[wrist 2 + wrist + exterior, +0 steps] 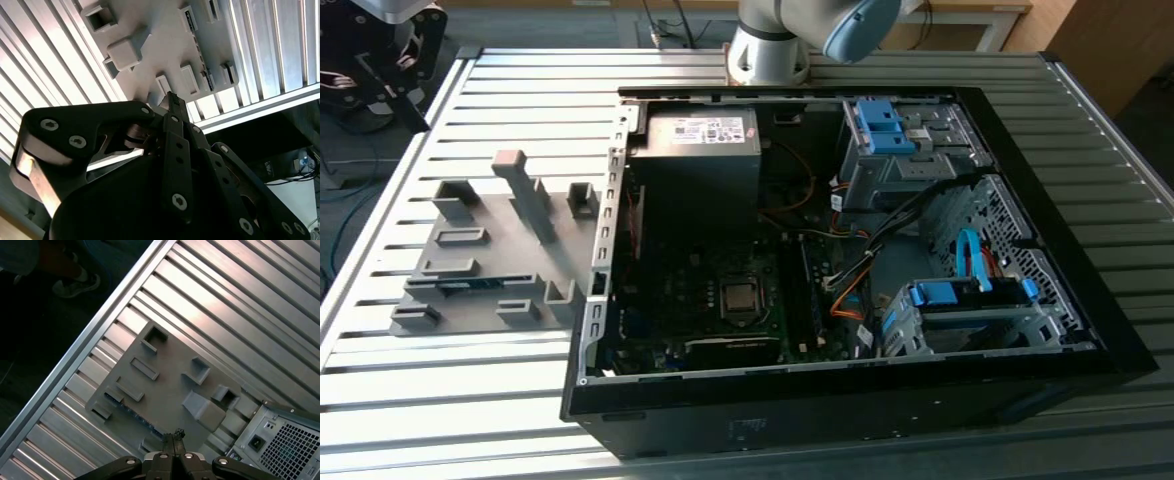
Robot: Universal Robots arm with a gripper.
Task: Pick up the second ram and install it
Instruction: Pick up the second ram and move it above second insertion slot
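The gripper is closed with nothing seen between its fingers, and hovers above the grey holder tray on the slatted surface. The second ram sits in the tray's long slot. In the exterior view the tray is at nine o'clock from the open computer case, whose power supply carries a white label.

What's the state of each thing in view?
tool: shut, empty, above the holder tray.
second ram: on edge in the holder tray's slots, not gripped.
holder tray: flat on the slotted table, beside the case.
computer case: lying on its side, side open.
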